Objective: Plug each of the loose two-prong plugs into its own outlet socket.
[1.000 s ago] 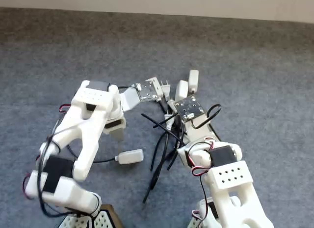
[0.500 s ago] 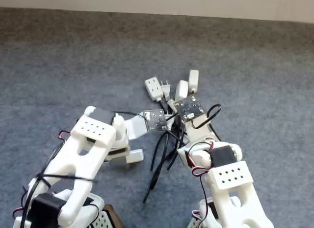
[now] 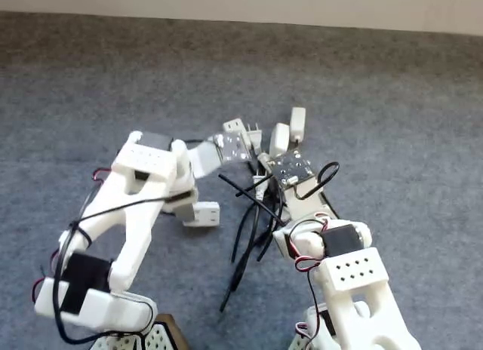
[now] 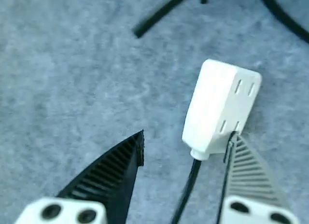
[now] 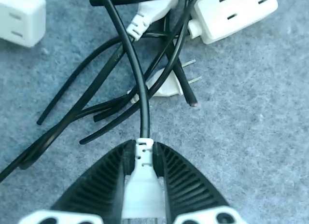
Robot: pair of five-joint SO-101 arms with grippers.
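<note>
White perforated arm shells (image 3: 355, 271), black servos (image 3: 83, 278), red-and-black wiring (image 3: 306, 261), wrist circuit boards (image 3: 293, 167), dark ribbed end effector fingers (image 5: 104, 178).

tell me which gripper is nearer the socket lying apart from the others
Left. The left gripper is open around the socket, which rests against one finger. The right gripper, shut on a plug, is off to the side beyond the tangled cords.

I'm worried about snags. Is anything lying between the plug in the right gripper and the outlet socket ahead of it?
Yes. Crossed black cables and a loose two-prong plug lie on the carpet between the right gripper, shut on its white plug, and the outlet socket.
</note>
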